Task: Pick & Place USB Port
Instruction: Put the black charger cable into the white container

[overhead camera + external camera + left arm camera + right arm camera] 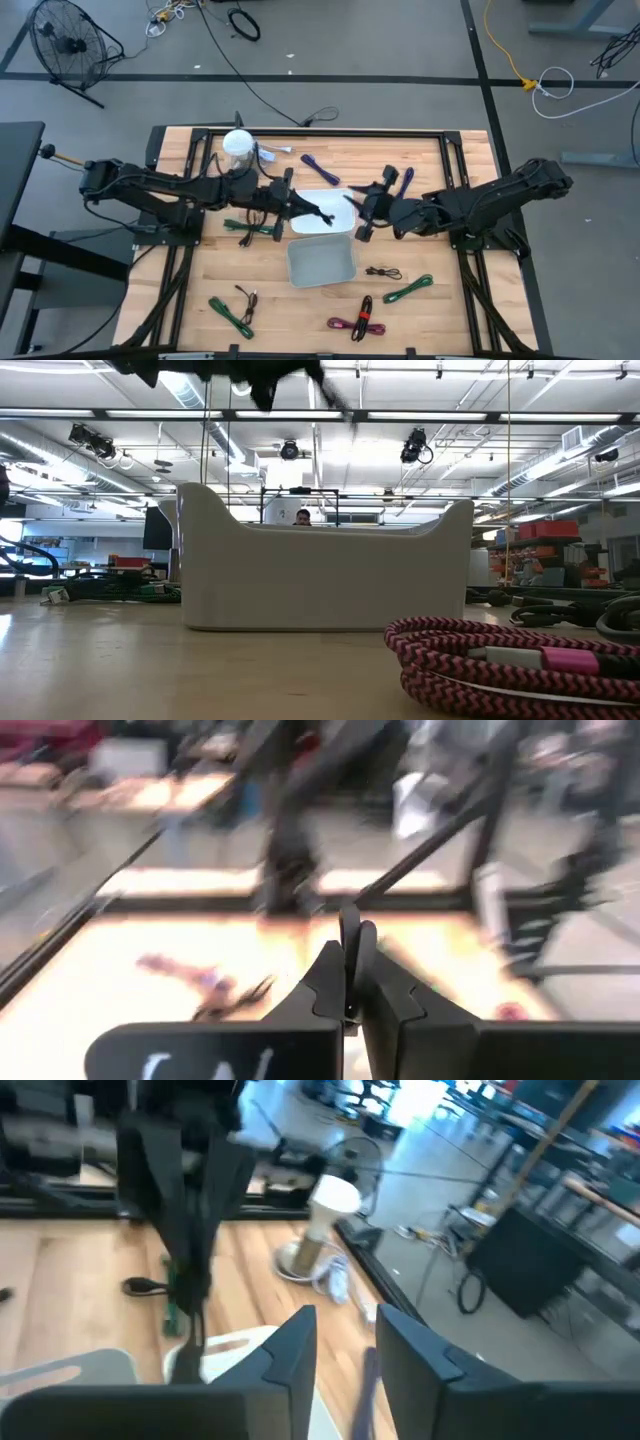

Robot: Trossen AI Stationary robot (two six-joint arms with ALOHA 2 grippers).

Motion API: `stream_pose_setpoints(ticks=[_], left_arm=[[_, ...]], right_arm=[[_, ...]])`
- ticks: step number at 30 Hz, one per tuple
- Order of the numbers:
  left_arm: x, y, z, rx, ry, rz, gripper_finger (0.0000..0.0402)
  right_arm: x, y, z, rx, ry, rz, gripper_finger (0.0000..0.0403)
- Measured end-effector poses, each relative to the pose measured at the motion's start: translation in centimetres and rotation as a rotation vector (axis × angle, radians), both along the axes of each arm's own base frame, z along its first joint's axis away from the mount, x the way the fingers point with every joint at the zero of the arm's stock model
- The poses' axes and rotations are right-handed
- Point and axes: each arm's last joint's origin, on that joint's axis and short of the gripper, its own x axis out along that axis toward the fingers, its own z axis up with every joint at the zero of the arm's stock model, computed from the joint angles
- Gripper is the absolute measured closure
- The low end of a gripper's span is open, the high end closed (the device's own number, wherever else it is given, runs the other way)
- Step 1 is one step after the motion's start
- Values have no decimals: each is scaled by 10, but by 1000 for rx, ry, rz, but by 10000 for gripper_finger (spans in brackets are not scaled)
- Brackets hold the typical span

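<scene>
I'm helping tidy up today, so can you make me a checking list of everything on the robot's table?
Surface: wooden table.
Job's things: white tray and grey bin at the middle.
Clutter: white cup at the back.
Grippers: left gripper over the tray, fingers shut; right gripper at the tray's right edge, fingers apart.
Cables: green cable, pink cable, purple cable, others scattered.
Surroundings: floor fan, floor wires.
</scene>
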Motion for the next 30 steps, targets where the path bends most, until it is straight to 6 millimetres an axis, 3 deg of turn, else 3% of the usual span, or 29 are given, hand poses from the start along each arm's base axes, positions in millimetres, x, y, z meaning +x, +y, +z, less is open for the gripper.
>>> stream_pose_setpoints(ticks=[7,15,22,30], left_arm=[[2,21,-23,1,185,288,390],[19,31,-56,-61,296,270,390],[36,30,-65,-121,207,210,390],[47,30,-93,-172,277,228,390]], right_arm=[[-3,-2,0,8,4,-30,285],[-3,-2,-1,13,3,-33,296],[-3,-2,-1,13,4,-33,301],[-3,-2,-1,11,12,-31,302]])
